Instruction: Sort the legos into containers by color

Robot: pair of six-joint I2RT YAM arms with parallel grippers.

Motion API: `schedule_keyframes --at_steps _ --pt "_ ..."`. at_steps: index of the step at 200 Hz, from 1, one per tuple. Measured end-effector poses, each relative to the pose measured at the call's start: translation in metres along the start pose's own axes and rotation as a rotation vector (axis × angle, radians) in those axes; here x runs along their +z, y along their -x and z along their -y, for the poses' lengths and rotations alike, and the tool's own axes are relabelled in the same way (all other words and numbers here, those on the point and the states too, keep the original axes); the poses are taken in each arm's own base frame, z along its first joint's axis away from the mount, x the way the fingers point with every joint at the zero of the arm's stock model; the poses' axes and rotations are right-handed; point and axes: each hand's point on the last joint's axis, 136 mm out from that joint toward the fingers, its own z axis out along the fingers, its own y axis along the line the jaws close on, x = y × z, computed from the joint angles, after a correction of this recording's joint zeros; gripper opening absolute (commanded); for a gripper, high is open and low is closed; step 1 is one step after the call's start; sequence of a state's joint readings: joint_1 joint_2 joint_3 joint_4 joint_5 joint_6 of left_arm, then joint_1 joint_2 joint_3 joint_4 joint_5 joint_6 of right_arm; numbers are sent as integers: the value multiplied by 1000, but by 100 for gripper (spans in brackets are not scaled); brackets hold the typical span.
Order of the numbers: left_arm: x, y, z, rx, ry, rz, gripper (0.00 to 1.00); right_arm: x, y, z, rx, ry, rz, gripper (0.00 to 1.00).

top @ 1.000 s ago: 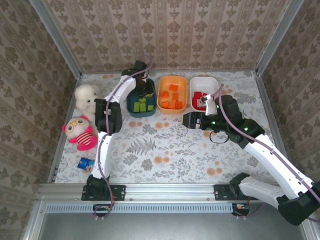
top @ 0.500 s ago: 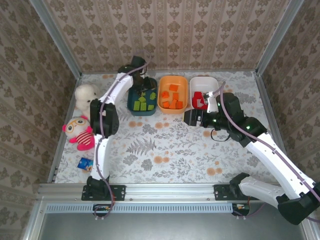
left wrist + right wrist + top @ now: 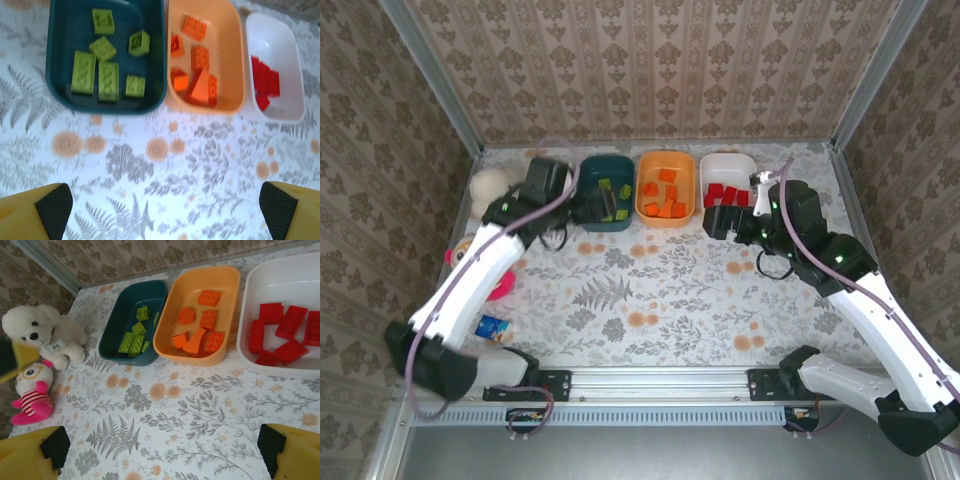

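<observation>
Left tool (image 3: 165, 210) spread, empty, over counter (image 3: 150, 165) in front of teal tub (image 3: 65, 30). Right tool (image 3: 162, 447) spread, empty, near white tub (image 3: 280, 285). Green legos (image 3: 102, 50) in teal tub, orange legos (image 3: 200, 57) in orange tub (image 3: 225, 40), red legos (image 3: 265, 82) in white tub.
</observation>
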State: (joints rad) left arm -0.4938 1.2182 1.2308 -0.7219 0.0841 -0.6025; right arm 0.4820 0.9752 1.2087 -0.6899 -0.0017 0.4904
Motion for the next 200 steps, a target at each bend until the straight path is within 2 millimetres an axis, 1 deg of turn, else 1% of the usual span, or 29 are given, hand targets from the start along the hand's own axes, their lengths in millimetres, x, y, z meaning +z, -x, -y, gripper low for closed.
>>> schedule_keyframes --at_steps 13,24,34,38,41,42,51,58,61,62,64,78,92,93,99,100,104,107,119,138,157,179,200 --pt "-10 -25 -17 0 24 -4 100 -5 -2 2 -8 -4 5 100" --pt "-18 -40 -33 -2 59 -1 100 -7 -4 7 -9 -23 7 100" --pt "-26 -50 -48 -2 109 9 100 -7 -5 17 0 -77 13 100" --pt "-29 -51 -52 -5 126 18 100 -7 -5 23 5 -108 18 100" --pt "-31 -51 -59 -7 161 31 100 -7 -6 26 7 -124 21 100" --pt "-31 -51 -59 -7 161 31 100 -6 -6 30 12 -146 27 100" --pt "-39 -51 -73 -10 240 60 100 -5 -7 46 15 -223 44 100" --pt "-45 -47 -87 -8 320 95 100 -2 -11 60 13 -286 51 100" --pt "-45 -46 -90 -4 337 102 100 0 -14 66 4 -312 55 100" --pt "-46 -44 -94 2 359 112 100 1 -14 70 -2 -328 64 100" --pt "-47 -44 -95 4 368 118 100 2 -14 72 -3 -334 67 100" --pt "-52 -37 -119 44 503 167 100 12 -29 102 -51 -446 93 100" --pt "-51 -33 -142 90 620 179 100 24 -43 130 -119 -545 123 100" --pt "-50 -32 -146 94 640 181 100 25 -44 133 -130 -554 126 100" --pt "-48 -30 -154 115 672 187 100 30 -49 143 -158 -586 144 100" --pt "-46 -30 -159 119 687 185 100 31 -50 145 -162 -591 146 100" --pt "-43 -29 -167 129 707 189 100 34 -52 150 -176 -605 158 100" --pt "-41 -30 -171 138 719 188 100 37 -56 158 -191 -628 162 100" --pt "-29 -36 -194 170 761 176 100 45 -68 180 -216 -693 158 100" --pt "-9 -48 -218 217 784 181 100 60 -78 213 -222 -779 124 100" --pt "9 -50 -232 227 779 191 100 79 -86 233 -230 -808 109 100" --pt "29 -36 -241 219 751 221 100 100 -94 247 -231 -800 86 100" --pt "49 -21 -249 192 701 275 100 118 -92 254 -237 -769 95 100"
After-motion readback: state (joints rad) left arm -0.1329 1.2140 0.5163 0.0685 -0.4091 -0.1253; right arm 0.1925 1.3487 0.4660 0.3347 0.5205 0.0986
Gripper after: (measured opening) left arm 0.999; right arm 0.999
